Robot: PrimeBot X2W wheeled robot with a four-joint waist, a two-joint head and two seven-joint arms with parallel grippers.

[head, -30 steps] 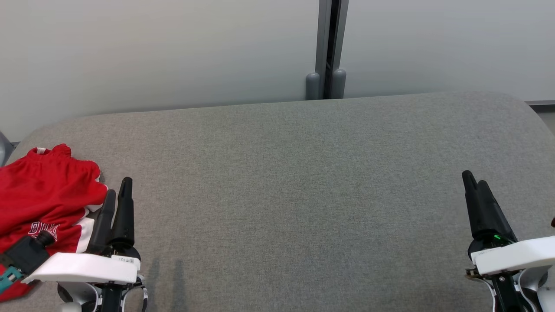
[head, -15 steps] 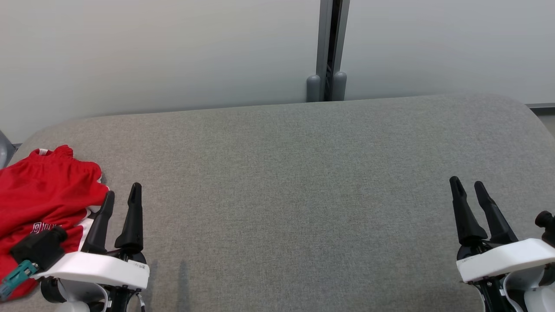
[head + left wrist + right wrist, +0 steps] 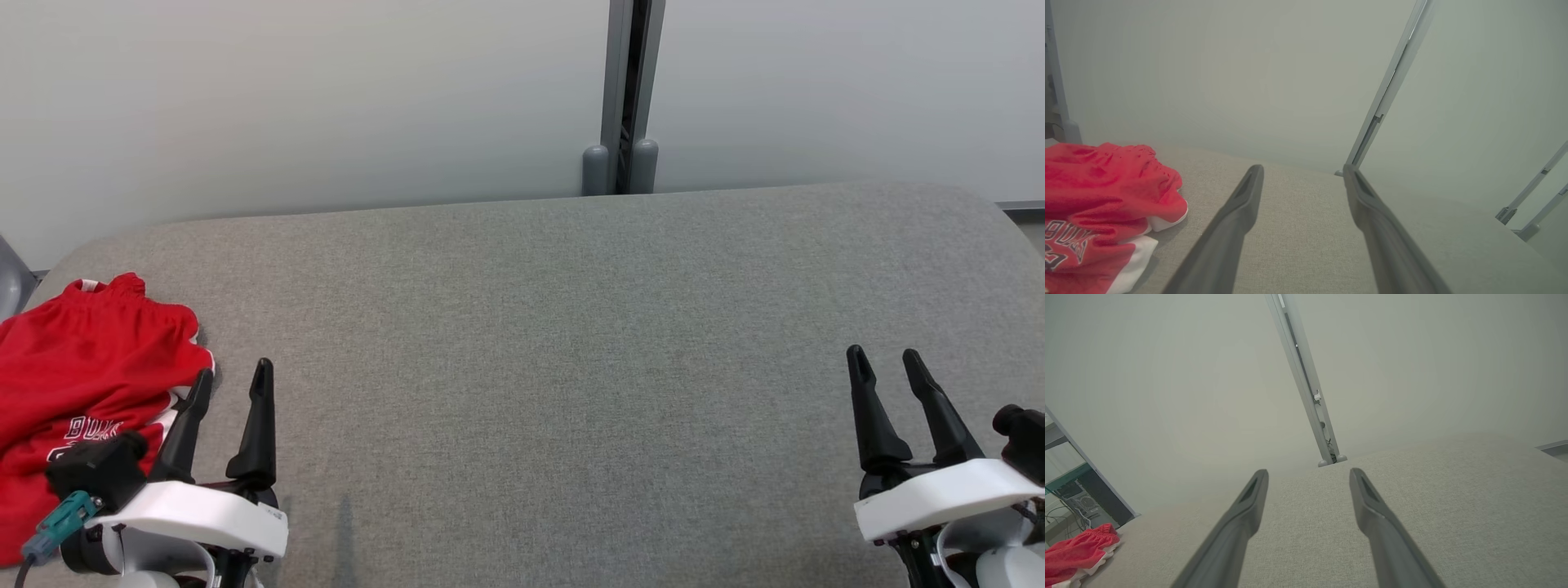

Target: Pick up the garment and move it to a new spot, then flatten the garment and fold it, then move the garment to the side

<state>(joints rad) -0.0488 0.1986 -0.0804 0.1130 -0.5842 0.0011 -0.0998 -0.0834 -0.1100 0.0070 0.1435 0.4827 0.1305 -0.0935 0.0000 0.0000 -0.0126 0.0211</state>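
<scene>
1 grey padded table (image 3: 571, 327). 1 red garment (image 3: 73, 367), crumpled at its left end, just beside my L gripper (image 3: 234, 370) on the outer side, prob. not touching. My R gripper (image 3: 882, 355) is well apart from it. 2 grippers, both w/ fingers spread, holding nothing.

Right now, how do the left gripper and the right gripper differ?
Place: the left gripper is at the head view's lower left, the right gripper at its lower right. Nearness: the left gripper is beside the red garment, the right gripper far from it. Both are open and empty.
</scene>
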